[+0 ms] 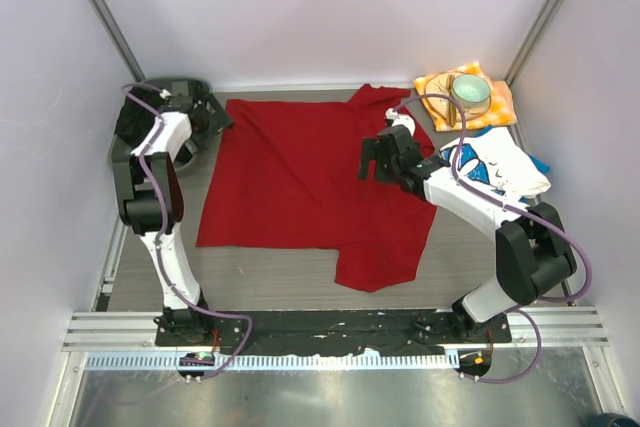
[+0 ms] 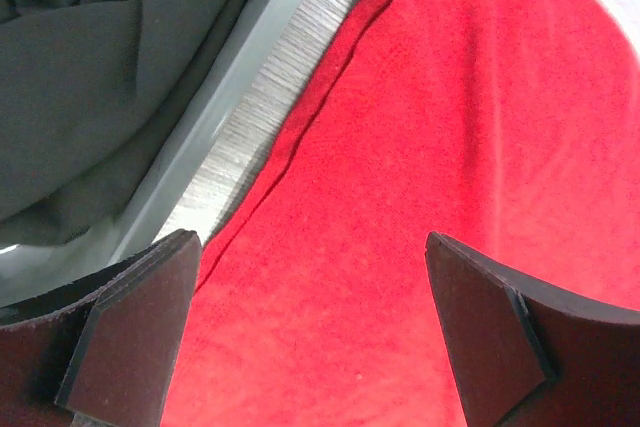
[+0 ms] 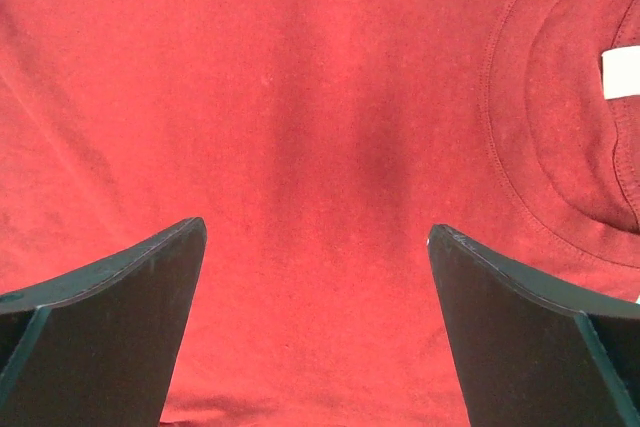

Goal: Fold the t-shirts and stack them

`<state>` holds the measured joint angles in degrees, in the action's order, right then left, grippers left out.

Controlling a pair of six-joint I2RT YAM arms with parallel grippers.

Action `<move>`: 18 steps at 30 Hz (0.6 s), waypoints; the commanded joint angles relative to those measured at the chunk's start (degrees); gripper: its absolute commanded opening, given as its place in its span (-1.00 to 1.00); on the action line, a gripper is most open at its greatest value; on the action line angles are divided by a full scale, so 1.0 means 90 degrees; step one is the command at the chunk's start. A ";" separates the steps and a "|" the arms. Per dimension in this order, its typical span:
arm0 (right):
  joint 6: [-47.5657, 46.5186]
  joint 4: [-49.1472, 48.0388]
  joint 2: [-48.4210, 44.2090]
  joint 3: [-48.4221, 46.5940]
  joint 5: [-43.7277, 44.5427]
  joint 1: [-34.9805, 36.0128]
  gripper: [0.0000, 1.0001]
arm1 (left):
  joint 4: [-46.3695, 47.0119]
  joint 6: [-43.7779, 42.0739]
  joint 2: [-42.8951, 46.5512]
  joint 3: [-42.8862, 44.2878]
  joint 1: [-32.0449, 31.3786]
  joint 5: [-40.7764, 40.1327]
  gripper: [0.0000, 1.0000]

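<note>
red tee [image 1: 300,182] flat on counter [image 1: 270,292] | printed tee [image 1: 495,169] bunched, 3 o'clock | left jaws wide, red tee's 10 o'clock corner | right jaws wide, its 3 o'clock side

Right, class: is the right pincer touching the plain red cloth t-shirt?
No. The right wrist view shows the open right pincer over the plain red cloth t-shirt, with a gap between them.

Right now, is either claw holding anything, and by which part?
Nothing is held. The left gripper and right gripper are open over the red t-shirt, no cloth pinched.
</note>
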<state>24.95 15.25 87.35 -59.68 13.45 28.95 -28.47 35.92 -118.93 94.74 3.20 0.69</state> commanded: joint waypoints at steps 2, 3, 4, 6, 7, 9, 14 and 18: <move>-0.0106 0.0336 -0.0311 -0.0098 0.0546 0.0113 0.99 | 0.0038 0.0335 0.1201 -0.0408 0.0084 0.0568 1.00; -0.0068 0.0434 -0.0330 -0.0078 0.0566 0.0133 0.99 | -0.0020 0.0354 0.1348 -0.0525 -0.0003 0.0520 1.00; -0.0048 0.0561 -0.0369 -0.0039 0.0566 0.0143 0.99 | -0.0107 0.0345 0.1678 -0.0778 -0.0062 0.0500 1.00; 0.0059 0.0640 -0.0496 0.0107 0.0527 0.0181 0.99 | -0.0244 0.0354 0.1973 -0.1062 -0.0237 0.0480 0.99; 0.0128 0.0659 -0.0555 0.0175 0.0469 0.0211 0.99 | -0.0303 0.0364 0.2294 -0.1402 -0.0297 0.0480 0.99; 0.0225 0.0718 -0.0730 0.0361 0.0478 0.0231 0.99 | -0.0284 0.0442 0.2627 -0.2016 -0.0568 0.0441 1.00; 0.0459 0.1001 -0.1004 0.0771 0.0488 0.0299 0.99 | -0.0031 0.0589 0.3409 -0.3035 -0.1175 0.0490 0.99; 0.0733 0.1138 -0.1034 0.1035 0.0507 0.0328 0.99 | 0.0358 0.0764 0.3596 -0.3864 -0.1848 0.0295 1.00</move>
<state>28.12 23.70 79.59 -52.21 16.64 31.40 -28.95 40.71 -88.75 65.30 -9.47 4.01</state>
